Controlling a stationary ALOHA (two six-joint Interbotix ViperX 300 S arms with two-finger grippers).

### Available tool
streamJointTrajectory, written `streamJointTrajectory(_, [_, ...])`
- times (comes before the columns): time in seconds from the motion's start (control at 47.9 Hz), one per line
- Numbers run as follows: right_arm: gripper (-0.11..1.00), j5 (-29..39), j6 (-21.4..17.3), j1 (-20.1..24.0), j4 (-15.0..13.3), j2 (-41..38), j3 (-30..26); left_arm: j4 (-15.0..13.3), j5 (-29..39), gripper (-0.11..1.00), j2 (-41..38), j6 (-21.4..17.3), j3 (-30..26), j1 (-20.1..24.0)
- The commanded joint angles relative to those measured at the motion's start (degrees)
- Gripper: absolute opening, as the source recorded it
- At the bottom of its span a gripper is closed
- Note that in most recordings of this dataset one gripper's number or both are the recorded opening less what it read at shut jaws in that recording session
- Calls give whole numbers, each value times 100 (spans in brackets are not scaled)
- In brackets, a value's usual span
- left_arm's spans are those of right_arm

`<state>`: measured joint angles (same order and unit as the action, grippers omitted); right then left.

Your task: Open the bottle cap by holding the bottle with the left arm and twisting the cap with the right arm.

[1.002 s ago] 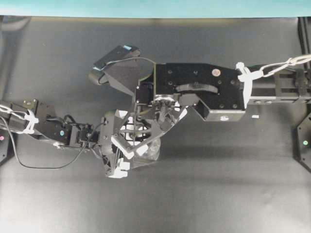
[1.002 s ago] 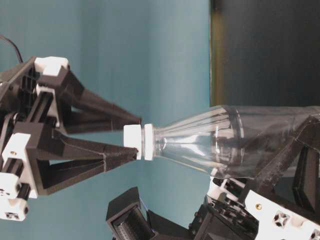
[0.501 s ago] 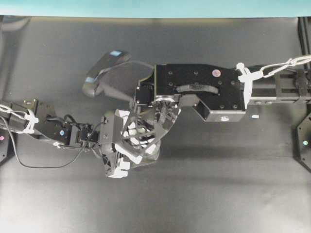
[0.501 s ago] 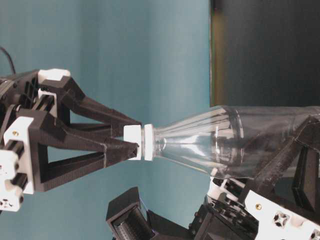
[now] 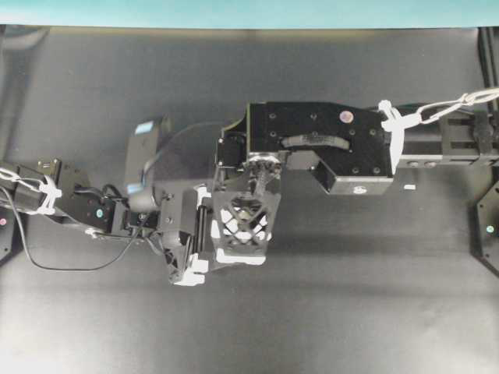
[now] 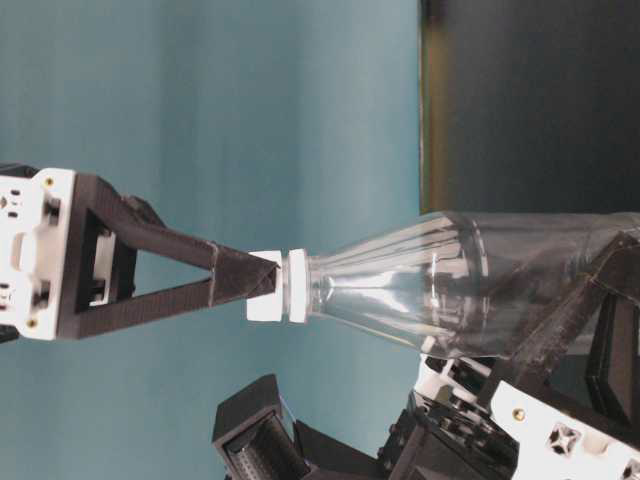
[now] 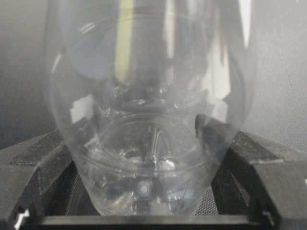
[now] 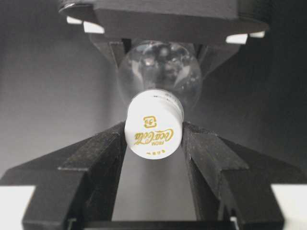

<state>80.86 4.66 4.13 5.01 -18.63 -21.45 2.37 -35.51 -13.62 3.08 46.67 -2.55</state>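
Note:
The clear bottle (image 6: 450,290) stands upright on the black table, its body clamped between the fingers (image 7: 43,163) of my left gripper (image 7: 148,165), which is shut on it. The white bottle cap (image 8: 153,130) sits on the neck, and my right gripper (image 8: 153,139) is shut on it from above, a finger (image 8: 103,153) pressed to each side. From table level the right gripper (image 6: 255,280) shows edge-on at the cap (image 6: 268,285). From overhead the right gripper (image 5: 245,222) covers the bottle, with the left gripper (image 5: 191,245) beside it.
The right arm's boxy housing (image 5: 320,144) reaches in from the right, and its wrist camera (image 5: 144,156) hangs over the left arm (image 5: 78,206). A small white scrap (image 5: 408,188) lies on the black mat (image 5: 351,312). A teal backdrop (image 6: 200,100) stands behind.
My right gripper has turned about the cap's axis while staying shut on it, and its camera swung from the back round to the left. The bottle and left gripper stayed still.

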Motion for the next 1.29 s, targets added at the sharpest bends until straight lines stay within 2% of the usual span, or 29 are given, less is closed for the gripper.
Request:
streamJointTrajectory(0.0, [36, -79, 466, 0, -18, -9, -53, 18, 9, 81, 0, 0, -35, 9])
streamJointTrajectory(0.271, [36, -334, 2531, -9, -9, 70, 141, 18, 18, 81, 9, 9, -18, 9])
streamJointTrajectory(0.397, [36, -352, 3111, -9, -18, 97, 193, 18, 18, 81, 9, 9, -18, 9])
streamJointTrajectory(0.793, [36, -475, 3129, -26, -9, 105, 220, 18, 9, 81, 9, 9, -9, 18])
streamJointTrajectory(1.273, [37, -633, 2804, -26, -18, 123, 264, 18, 9, 81, 26, 9, 62, 79])
